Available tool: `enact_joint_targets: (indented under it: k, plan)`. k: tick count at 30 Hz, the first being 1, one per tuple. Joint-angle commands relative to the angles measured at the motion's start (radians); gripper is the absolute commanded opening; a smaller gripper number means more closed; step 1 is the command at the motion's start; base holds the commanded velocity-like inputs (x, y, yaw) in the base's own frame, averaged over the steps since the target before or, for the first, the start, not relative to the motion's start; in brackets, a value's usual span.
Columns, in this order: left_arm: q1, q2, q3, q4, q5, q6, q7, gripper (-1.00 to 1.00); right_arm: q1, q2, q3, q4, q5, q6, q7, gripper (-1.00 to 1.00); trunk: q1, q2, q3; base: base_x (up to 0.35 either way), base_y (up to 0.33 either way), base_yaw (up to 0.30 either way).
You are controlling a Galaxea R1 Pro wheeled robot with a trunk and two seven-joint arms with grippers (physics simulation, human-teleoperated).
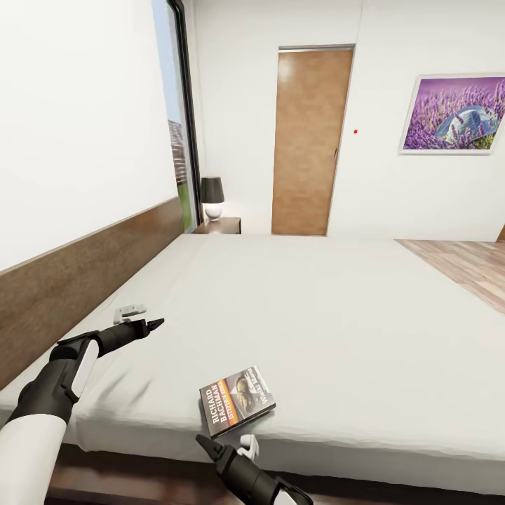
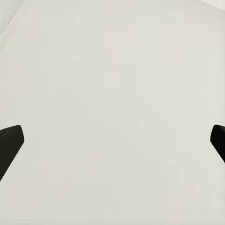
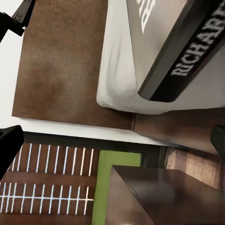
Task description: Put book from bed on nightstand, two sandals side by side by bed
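Book (image 3: 187, 42) runs off the right wrist frame: spine reads "RICHAR", rest clipped. In the head view its smaller cover text is too small to read. Nightstand (image 1: 223, 225) mostly behind the bed (image 1: 337, 315) corner (top and front edge visible, drawers not). Right hand (image 1: 228, 443): arm exits the bottom edge, finger gap hard to judge from the head view. Left hand (image 2: 112, 140): only two dark fingertips at the frame edges. Small grey piece at the left wrist is part of the arm.
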Motion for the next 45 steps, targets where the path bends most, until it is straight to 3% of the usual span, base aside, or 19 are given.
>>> enact_joint_targets:
  k: [1, 6, 19, 45]
  plan:
    - [-0.001, 0.0, 0.002, -0.001, 0.006, 0.008, -0.002, 1.0, -0.001, 0.0, 0.002, -0.002, -0.011, 0.006, 0.002, 1.0, 0.0, 0.0, -0.001, 0.0, 0.0, 0.0]
    - [-0.001, 0.0, 0.002, -0.001, 0.006, 0.008, -0.002, 1.0, -0.001, 0.0, 0.001, -0.012, -0.016, 0.005, 0.0, 1.0, 0.0, 0.0, -0.001, 0.0, 0.0, 0.0]
    - [-0.001, 0.0, 0.002, -0.001, 0.006, 0.007, -0.002, 1.0, -0.001, 0.0, 0.001, -0.017, -0.094, 0.004, -0.003, 1.0, 0.0, 0.0, -0.001, 0.0, 0.0, 0.0]
    - [-0.001, 0.0, 0.002, -0.001, 0.006, 0.007, -0.002, 1.0, -0.001, 0.0, 0.0, -0.013, -0.107, 0.004, -0.004, 1.0, 0.0, 0.0, -0.001, 0.0, 0.0, 0.0]
